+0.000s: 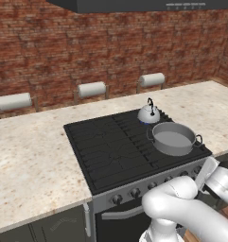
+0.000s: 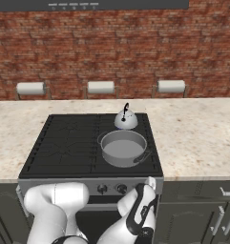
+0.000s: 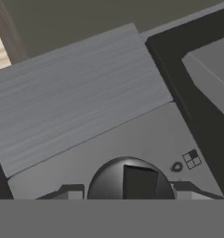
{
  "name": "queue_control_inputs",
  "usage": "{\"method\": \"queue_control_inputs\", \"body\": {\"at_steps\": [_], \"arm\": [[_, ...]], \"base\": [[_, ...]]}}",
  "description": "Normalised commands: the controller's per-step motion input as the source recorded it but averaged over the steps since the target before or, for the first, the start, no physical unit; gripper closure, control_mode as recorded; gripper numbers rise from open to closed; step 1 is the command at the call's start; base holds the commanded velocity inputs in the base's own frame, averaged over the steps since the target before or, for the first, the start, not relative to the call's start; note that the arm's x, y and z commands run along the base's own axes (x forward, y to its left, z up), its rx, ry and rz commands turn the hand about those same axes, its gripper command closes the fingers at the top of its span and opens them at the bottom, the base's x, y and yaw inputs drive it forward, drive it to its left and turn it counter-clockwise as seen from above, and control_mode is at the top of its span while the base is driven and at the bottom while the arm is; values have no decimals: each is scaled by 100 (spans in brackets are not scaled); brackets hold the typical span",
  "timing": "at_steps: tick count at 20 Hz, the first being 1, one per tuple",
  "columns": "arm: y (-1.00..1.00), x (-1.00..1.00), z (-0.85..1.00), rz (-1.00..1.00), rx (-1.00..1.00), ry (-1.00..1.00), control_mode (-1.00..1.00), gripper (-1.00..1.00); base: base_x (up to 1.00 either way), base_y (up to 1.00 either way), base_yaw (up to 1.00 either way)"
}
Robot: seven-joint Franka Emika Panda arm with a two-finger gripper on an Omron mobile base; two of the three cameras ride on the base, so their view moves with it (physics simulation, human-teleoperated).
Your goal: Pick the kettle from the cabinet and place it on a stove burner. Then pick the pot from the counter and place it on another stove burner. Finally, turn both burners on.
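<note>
The small silvery kettle (image 1: 149, 113) (image 2: 125, 119) stands upright on the back right burner of the black cooktop (image 1: 106, 146) (image 2: 64, 143). Just in front of it, the wide grey pot (image 1: 173, 138) (image 2: 123, 147) sits on the front right burner. My arm reaches down in front of the range. My gripper (image 1: 205, 172) (image 2: 150, 183) (image 3: 129, 190) is at the right end of the front knob row. In the hand view its two finger tips press on either side of a dark round stove knob (image 3: 108, 179). The cabinet is out of view.
Beige counter (image 1: 30, 151) (image 2: 197, 138) runs on both sides of the range. Three stools with white backrests stand along the brick wall. More knobs (image 2: 102, 189) lie left of my hand. Cupboard handles (image 2: 226, 193) stick out at the lower right.
</note>
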Motion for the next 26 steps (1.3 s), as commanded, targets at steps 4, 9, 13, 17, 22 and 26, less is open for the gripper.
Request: {"method": "queue_control_inputs", "body": {"at_steps": [4, 9, 13, 17, 22, 26], "arm": [[0, -4, 0, 0, -12, 0, -100, 100], [0, -2, 0, 0, -5, 1, -100, -100], [0, -1, 0, 0, 1, 0, -100, -100], [-7, -33, 0, 0, 5, -3, -100, -100], [-23, -44, 0, 0, 3, -5, -100, -100], [-33, -38, 2, 0, 2, -2, -100, -100]], "base": [[0, 0, 0], [0, 0, 0], [0, 0, 0], [0, 0, 0], [0, 0, 0], [0, 0, 0]]}}
